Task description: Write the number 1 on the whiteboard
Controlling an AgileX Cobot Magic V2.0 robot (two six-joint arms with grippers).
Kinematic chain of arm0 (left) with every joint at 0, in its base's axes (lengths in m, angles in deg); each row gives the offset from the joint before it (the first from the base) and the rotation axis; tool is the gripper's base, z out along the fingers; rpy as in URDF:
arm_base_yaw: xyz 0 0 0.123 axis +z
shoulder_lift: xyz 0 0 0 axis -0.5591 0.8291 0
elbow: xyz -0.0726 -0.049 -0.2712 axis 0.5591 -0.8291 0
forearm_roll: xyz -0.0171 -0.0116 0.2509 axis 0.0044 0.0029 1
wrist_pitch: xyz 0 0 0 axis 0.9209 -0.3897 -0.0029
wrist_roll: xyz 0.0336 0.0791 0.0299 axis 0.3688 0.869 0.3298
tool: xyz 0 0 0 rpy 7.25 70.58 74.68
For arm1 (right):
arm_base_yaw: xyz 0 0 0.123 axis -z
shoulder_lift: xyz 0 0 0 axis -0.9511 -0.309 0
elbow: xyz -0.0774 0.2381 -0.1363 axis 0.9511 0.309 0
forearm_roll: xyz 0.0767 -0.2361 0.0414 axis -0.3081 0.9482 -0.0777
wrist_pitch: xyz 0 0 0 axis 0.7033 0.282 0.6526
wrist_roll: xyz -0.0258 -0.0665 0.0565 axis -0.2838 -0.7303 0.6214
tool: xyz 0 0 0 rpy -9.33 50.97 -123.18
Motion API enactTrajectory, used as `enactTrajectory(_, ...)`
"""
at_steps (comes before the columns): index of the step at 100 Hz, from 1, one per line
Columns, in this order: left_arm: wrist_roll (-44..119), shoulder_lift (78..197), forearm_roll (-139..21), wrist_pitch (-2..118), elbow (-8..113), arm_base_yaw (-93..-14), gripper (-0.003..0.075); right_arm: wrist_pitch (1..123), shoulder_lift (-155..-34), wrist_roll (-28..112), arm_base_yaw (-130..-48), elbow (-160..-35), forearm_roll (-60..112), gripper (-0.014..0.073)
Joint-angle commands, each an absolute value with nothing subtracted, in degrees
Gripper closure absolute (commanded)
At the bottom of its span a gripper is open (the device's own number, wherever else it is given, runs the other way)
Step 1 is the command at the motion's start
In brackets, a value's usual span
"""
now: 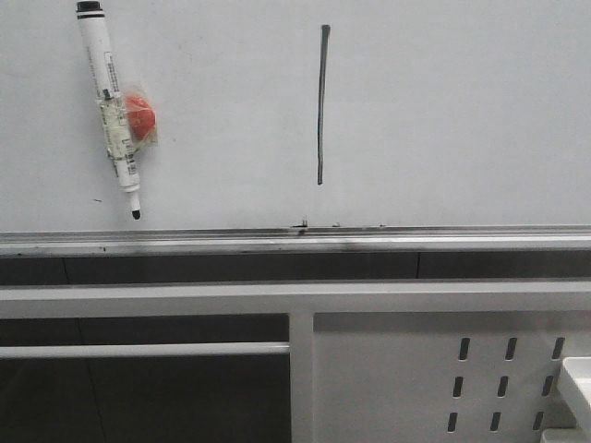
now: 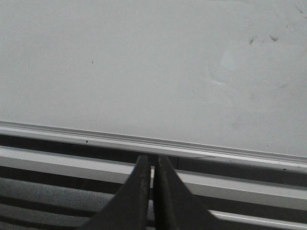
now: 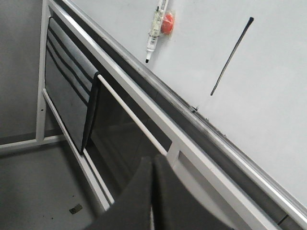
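The whiteboard (image 1: pixel 462 111) fills the upper front view, with a silver ledge (image 1: pixel 295 242) along its bottom edge. The number 1 (image 1: pixel 321 103), a thin dark vertical stroke, is drawn near the board's middle; it also shows in the right wrist view (image 3: pixel 231 56). A white marker pen (image 1: pixel 111 106) with a red magnet (image 1: pixel 140 117) hangs on the board at upper left, tip down. Neither arm shows in the front view. My left gripper (image 2: pixel 152 165) is shut and empty, below the ledge. My right gripper (image 3: pixel 153 165) is shut and empty, low and away from the board.
Small dark smudges (image 1: pixel 300 223) sit by the ledge under the stroke. Below the board is a white metal frame (image 1: pixel 295 297) with a slotted panel (image 1: pixel 503 383) at lower right and a thin white bar (image 1: pixel 143 350) at lower left.
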State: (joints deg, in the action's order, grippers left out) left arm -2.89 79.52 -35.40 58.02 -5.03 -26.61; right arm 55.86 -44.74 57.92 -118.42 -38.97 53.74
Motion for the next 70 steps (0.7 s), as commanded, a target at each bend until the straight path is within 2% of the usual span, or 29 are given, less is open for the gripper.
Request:
enactTrajectory(1, -2.77, 78.36, -33.50, 62.05, -6.98, -28.09, 0.0740, 51.38, -45.22, 57.95, -118.25, -40.46, 53.74, 0.0663)
enactTrajectory(21, -2.77, 78.36, -32.55, 59.91, -6.98, -30.81, 0.0740, 51.38, -45.22, 57.95, -118.25, -40.46, 53.74, 0.0663)
enactTrajectory(32, -2.77, 78.36, -32.55, 54.28, -7.08, -31.09, 0.0740, 51.38, -45.22, 57.95, -118.25, -40.46, 53.74, 0.0663)
enactTrajectory(70, -6.23, 78.36, -32.43, 54.23, -7.10, -31.30, 0.0740, 51.38, -45.22, 57.95, -118.25, -40.46, 53.74, 0.0663)
